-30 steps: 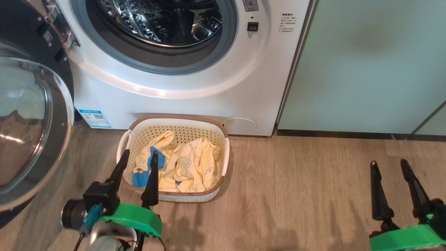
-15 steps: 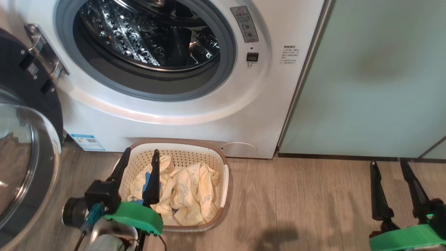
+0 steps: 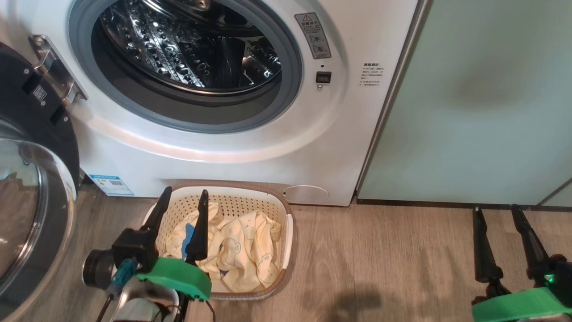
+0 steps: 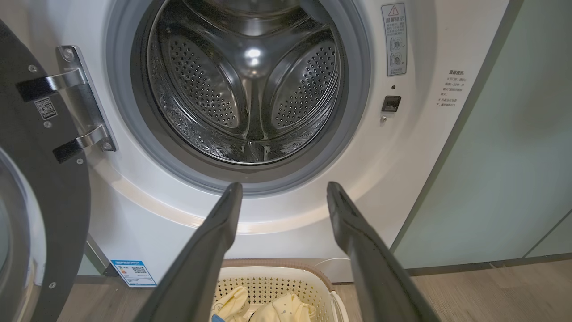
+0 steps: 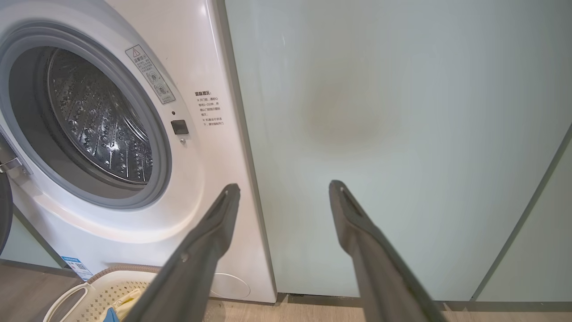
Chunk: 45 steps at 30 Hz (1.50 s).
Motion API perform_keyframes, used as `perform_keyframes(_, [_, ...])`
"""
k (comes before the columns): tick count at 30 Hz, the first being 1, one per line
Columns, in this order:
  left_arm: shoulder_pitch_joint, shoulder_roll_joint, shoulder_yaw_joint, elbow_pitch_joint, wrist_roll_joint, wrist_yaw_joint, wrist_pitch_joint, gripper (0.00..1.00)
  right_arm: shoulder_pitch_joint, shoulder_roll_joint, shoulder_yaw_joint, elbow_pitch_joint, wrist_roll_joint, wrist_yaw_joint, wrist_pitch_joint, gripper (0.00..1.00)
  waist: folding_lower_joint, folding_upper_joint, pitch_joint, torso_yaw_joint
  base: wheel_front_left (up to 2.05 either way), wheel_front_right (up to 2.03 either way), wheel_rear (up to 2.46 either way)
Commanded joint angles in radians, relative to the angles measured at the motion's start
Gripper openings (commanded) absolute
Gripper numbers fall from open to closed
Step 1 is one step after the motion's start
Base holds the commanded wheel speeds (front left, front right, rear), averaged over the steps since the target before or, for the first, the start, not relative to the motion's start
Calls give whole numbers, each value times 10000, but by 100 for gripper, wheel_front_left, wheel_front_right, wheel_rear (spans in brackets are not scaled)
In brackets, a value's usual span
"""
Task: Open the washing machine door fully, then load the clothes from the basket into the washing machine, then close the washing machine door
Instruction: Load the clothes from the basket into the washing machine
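Note:
The white washing machine (image 3: 250,147) (image 4: 415,147) (image 5: 210,188) stands with its steel drum bare and its black glass-windowed door (image 3: 31,179) (image 4: 31,188) swung wide to the left. On the floor before it sits the cream basket (image 3: 286,232) (image 4: 286,275) (image 5: 85,295) holding pale yellow clothes (image 3: 243,246) (image 4: 272,308) with blue patches. My left gripper (image 3: 184,197) (image 4: 283,190) hangs open above the basket's near left part, nothing between its fingers. My right gripper (image 3: 496,213) (image 5: 283,188) is open too, over bare floor at the lower right, facing the cabinet.
Pale green cabinets (image 3: 482,98) (image 5: 402,134) stand right of the machine. Grey wood floor (image 3: 380,259) stretches between the basket and my right gripper. The open door takes up the left side of the head view.
I have rolled forward toward the machine, so in the head view more of the drum shows and the basket sits lower. Both grippers have come forward with me, open.

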Motion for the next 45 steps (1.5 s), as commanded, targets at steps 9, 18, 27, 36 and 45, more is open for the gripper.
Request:
perform_keyframes(9, [-452,206,242,-261,-98,28,-93,100,-271,-80,195,-322,71,2,-95,100,0,0,55,67,0,0,0])
perform_keyframes(18, [-579,202,9,63,-205,-89,-16,100,-276,-77,234,-327,73,2,-95,100,0,0,123,81,0,0,0])
perform_keyframes(27, [-1844,55,-862,2843,-713,-1076,542,100,-534,-132,380,-390,123,2,-95,100,0,0,777,-47,0,0,0])
perform_keyframes(36, [-3646,-120,-1361,6128,-1034,-1695,483,100,-973,-186,499,-487,215,2,-95,100,0,0,1888,-310,0,0,0])
perform_keyframes(45, [-5701,-213,-1633,9124,-1311,-2027,-24,100,-1681,-139,604,-768,334,2,-95,100,0,0,3514,-715,0,0,0])
